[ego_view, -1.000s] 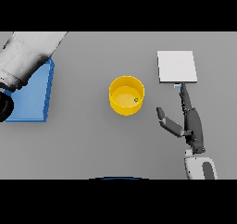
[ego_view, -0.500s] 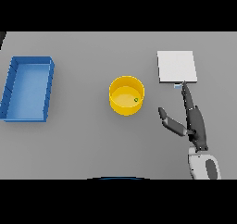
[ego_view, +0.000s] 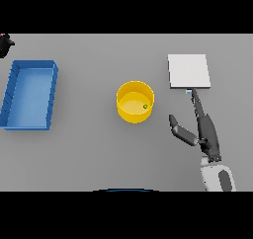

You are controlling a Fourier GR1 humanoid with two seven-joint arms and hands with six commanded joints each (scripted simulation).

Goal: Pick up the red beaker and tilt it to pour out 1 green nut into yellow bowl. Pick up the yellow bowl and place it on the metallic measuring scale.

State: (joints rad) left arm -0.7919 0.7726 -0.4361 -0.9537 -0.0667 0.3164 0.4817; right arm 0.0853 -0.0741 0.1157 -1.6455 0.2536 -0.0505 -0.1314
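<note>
We see our one right hand (ego_view: 206, 133) flat with straight fingers, thumb spread wide, holding nothing, one yellow bowl (ego_view: 135, 101) to its left, round, with one green nut (ego_view: 145, 106) inside, one metallic scale (ego_view: 189, 71) just beyond our fingertips, one blue tray (ego_view: 29, 94) far left.

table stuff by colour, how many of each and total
yellow: 1, the yellow bowl
green: 1, the green nut inside the bowl
blue: 1, the blue tray on the left
white/metallic: 1, the measuring scale
total: 4
</note>
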